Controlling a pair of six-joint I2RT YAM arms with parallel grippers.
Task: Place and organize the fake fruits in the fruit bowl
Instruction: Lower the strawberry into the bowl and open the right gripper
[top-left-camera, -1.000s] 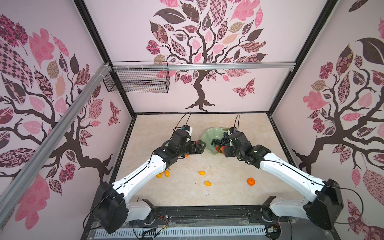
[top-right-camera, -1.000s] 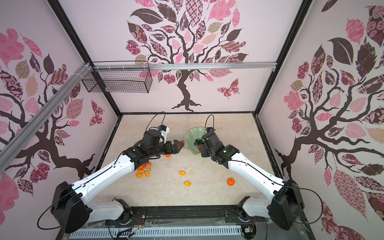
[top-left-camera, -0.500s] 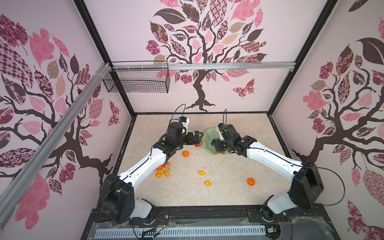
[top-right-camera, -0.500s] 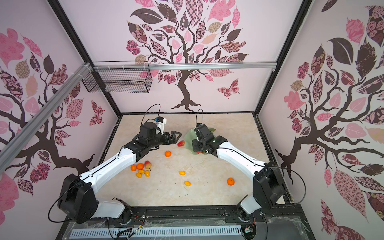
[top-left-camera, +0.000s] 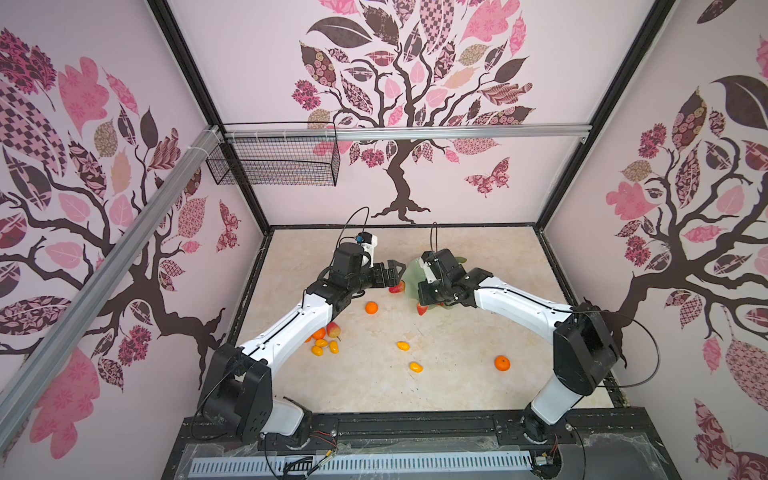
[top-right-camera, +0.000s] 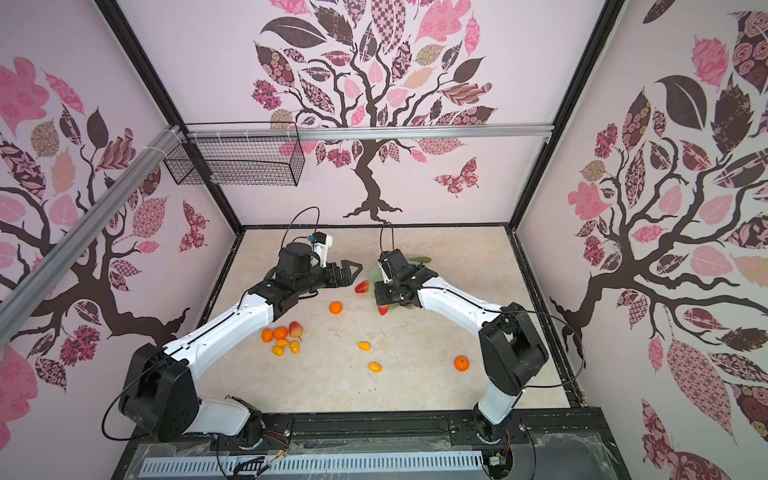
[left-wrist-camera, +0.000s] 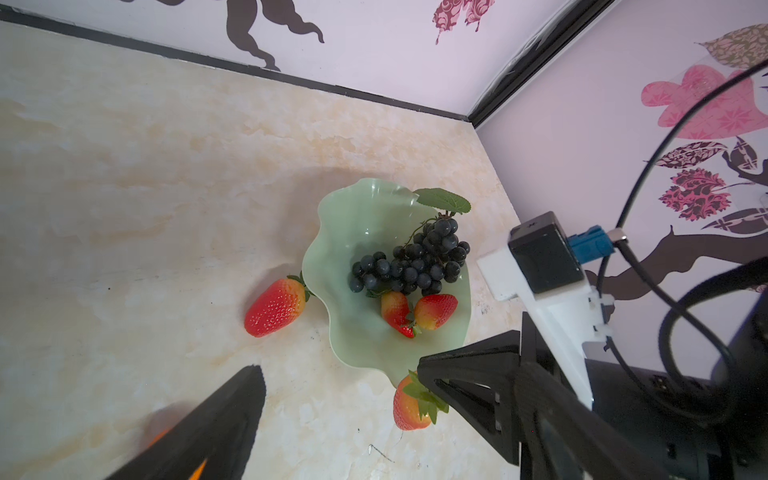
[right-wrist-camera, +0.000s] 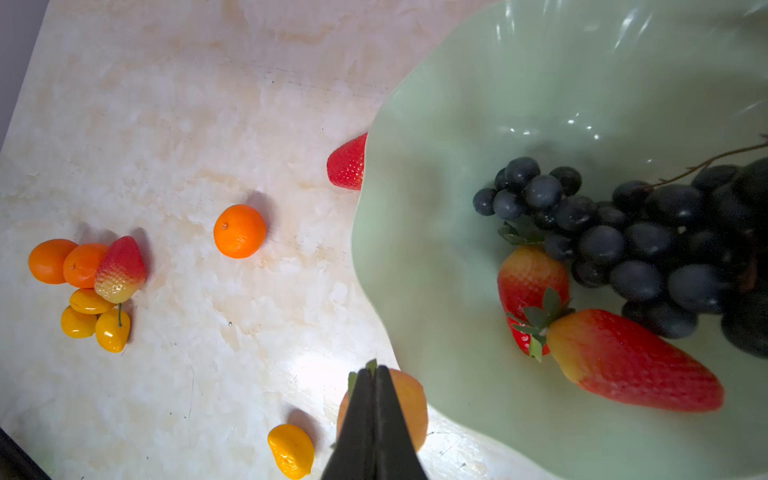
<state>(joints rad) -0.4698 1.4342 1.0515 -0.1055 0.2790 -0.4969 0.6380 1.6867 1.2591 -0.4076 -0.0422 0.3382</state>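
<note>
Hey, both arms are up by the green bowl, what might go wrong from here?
1. The left gripper is open close to the fruit bowl rim; grabbing the red strawberry there may catch and shift the bowl.
2. The right gripper is shut over the paler strawberry at the rim; pressing down may roll it away.
3. Both grippers work close together and may collide.

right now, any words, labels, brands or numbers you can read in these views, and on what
None can be read.
The fruit bowl, the fake fruits and the tree decals carry no lettering.
A faint mark on the black camera housing is too small to read.
</note>
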